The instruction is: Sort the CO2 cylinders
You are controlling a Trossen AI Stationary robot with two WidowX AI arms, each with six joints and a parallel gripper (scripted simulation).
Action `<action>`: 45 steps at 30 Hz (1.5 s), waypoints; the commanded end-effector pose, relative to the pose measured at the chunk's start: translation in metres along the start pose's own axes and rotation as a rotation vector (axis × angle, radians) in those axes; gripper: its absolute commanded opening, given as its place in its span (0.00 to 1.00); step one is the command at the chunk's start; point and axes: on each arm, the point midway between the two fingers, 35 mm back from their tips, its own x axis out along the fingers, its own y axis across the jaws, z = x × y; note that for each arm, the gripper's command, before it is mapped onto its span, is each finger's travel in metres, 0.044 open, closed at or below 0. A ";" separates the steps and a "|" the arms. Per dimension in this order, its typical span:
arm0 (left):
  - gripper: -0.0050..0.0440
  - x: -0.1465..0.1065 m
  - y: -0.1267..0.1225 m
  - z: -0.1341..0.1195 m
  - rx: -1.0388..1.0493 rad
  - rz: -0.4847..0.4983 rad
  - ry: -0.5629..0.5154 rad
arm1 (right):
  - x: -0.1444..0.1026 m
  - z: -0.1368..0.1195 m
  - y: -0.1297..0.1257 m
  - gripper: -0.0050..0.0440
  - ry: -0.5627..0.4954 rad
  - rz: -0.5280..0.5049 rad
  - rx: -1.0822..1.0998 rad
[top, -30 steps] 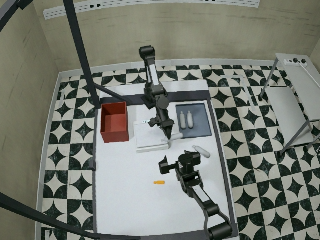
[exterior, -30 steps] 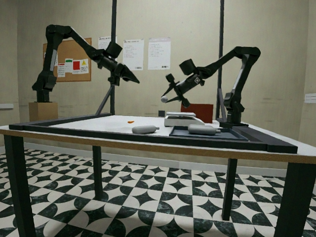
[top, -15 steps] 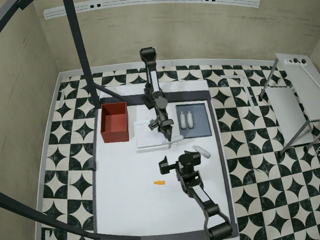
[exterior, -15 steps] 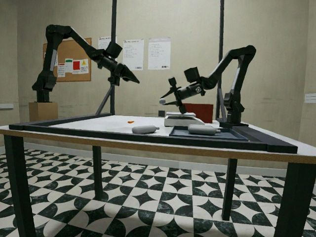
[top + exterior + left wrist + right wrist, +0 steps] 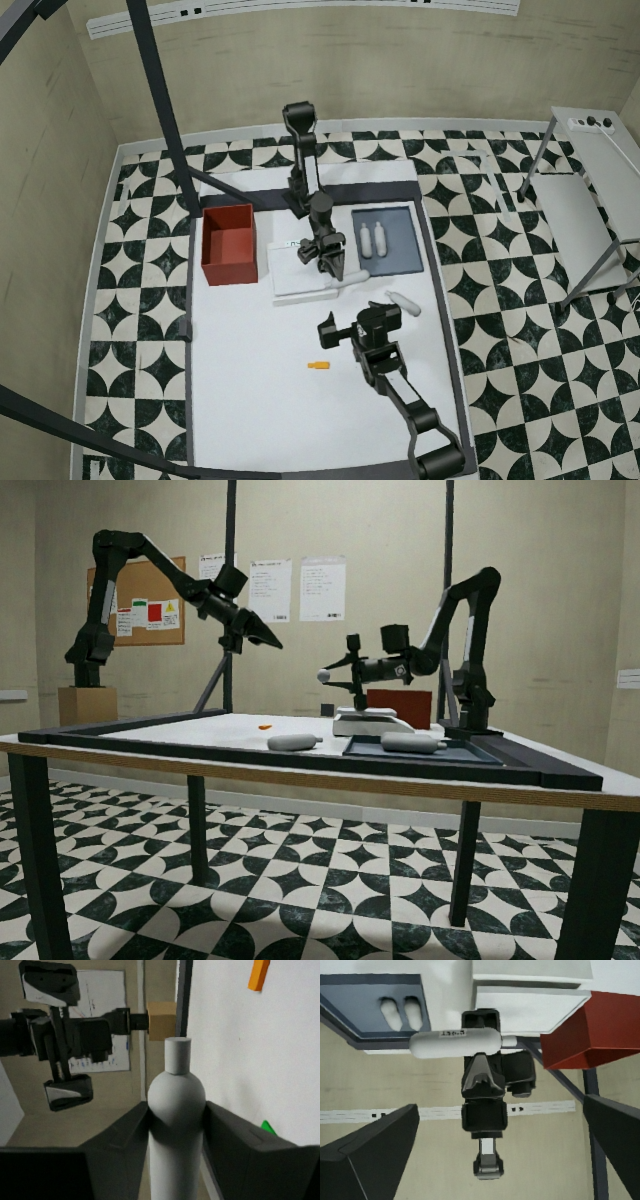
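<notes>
Nearest in the exterior view, a loose CO2 cylinder [image 5: 405, 303] [image 5: 293, 742] lies on the table outside the tray, still to be sorted. Beside it, the blue-grey tray [image 5: 408, 258] [image 5: 449, 759] [image 5: 350, 995] bears two cylinders [image 5: 381, 239] [image 5: 410, 742] [image 5: 413, 1012], lying flat side by side; these appear to be finished placements.

Farther in, the left gripper [image 5: 338, 277] [image 5: 323, 675] [image 5: 175, 1108] [image 5: 479, 1039] pinches a grey-white cylinder [image 5: 356, 279] [image 5: 323, 675] [image 5: 177, 1085] [image 5: 445, 1045] above the work surface, with its stamped label turned toward the right wrist camera but too small to read with confidence. The right gripper [image 5: 351, 310] [image 5: 279, 644] [image 5: 79, 1052] [image 5: 501, 1107] is spread wide, with nothing between its fingers. The step in hand is probably reading the stamp.

Beyond stands the white bench scale [image 5: 297, 268] [image 5: 361, 728] [image 5: 525, 1007], with no cylinder resting on it; its display is partly hidden, so no weight can be given. The red scrap bin [image 5: 230, 268] [image 5: 413, 707] [image 5: 600, 1035] shows no cylinder inside from above.

Of four visible cylinders, two appear settled; the held one and the loose one remain.
</notes>
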 end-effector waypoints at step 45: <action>0.00 -0.002 0.040 0.001 0.002 0.175 -0.001 | 0.043 -0.035 0.001 1.00 0.040 0.000 -0.003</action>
